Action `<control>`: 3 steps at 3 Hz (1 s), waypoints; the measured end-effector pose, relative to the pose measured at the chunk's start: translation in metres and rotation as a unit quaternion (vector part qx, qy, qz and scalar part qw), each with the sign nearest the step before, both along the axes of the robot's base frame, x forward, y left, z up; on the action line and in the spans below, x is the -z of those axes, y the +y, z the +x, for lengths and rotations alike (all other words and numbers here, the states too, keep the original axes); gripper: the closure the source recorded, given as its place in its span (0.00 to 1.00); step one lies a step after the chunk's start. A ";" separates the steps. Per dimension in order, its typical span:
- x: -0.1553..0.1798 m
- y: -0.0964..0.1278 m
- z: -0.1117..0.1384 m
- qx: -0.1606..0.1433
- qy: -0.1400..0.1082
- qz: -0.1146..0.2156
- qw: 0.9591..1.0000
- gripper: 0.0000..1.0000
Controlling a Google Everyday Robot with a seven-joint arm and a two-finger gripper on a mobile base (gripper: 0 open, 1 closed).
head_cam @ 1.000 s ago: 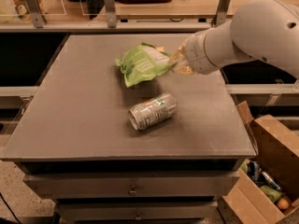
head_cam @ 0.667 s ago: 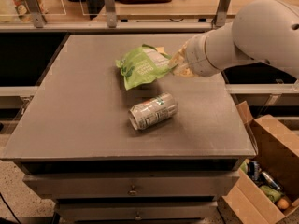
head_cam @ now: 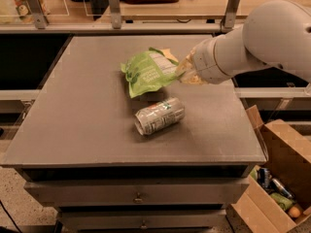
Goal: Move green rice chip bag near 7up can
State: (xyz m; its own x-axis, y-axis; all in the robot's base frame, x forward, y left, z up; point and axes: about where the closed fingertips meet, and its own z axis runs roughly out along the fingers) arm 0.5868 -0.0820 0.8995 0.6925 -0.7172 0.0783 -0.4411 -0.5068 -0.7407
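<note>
Starting at the left, your surface (head_cam: 73, 130) is bare grey down to its near-left corner. Toward the middle, a little nearer the far edge, you have the green rice chip bag (head_cam: 146, 74), crumpled, with its white label panel facing up and its lower tip trailing toward the front edge. Just nearer the front edge lies the 7up can (head_cam: 159, 115), on its side and close to the bag but not touching it. To the right, your gripper (head_cam: 183, 72) is opening at the bag's right edge, with the arm (head_cam: 272, 38) reaching in over the right edge. Watch the can: because it lies on its side, a sweep from the bag could roll it toward the front edge. The slick foil may also slip from an opening grip this near its rim. A cardboard box (head_cam: 286, 154) sits below the near-right corner.
</note>
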 end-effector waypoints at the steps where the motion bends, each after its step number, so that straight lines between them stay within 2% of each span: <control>1: 0.003 0.000 -0.001 -0.002 0.003 -0.004 1.000 0.36; 2: 0.004 0.000 0.000 -0.003 0.004 -0.007 1.000 0.15; 3: 0.003 0.002 -0.001 -0.004 0.004 -0.007 1.000 0.00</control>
State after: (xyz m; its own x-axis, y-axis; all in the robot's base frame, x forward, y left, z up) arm 0.5859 -0.0803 0.8962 0.6989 -0.7104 0.0829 -0.4429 -0.5209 -0.7298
